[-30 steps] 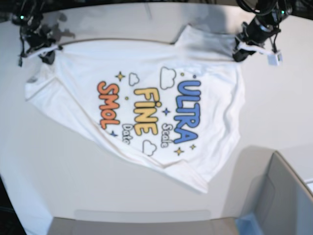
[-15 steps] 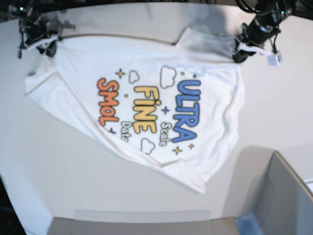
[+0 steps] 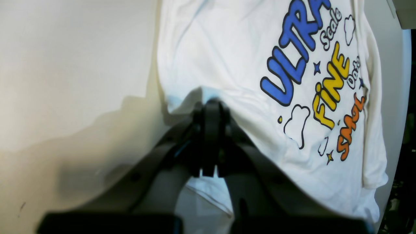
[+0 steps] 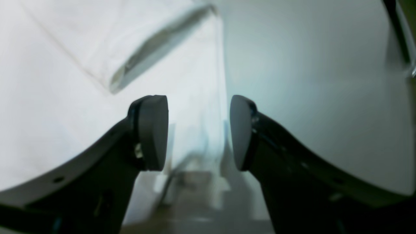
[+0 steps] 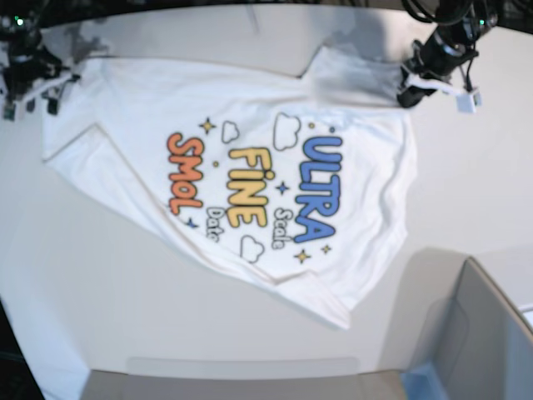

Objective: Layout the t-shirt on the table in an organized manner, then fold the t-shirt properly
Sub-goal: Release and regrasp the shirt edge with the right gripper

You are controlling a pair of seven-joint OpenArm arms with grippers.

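Shirt [image 5: 250,158]: spread print-up on table [image 5: 100,283]; corner pinched by left gripper [image 3: 208,107], presumably for straightening. Right gripper [image 4: 198,130]: wide apart, empty.

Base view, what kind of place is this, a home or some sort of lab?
Most likely a robot lab workstation, not a home: two arms with black grippers, the left gripper and right gripper, work over a plain white table with a printed t-shirt and a grey box on it.
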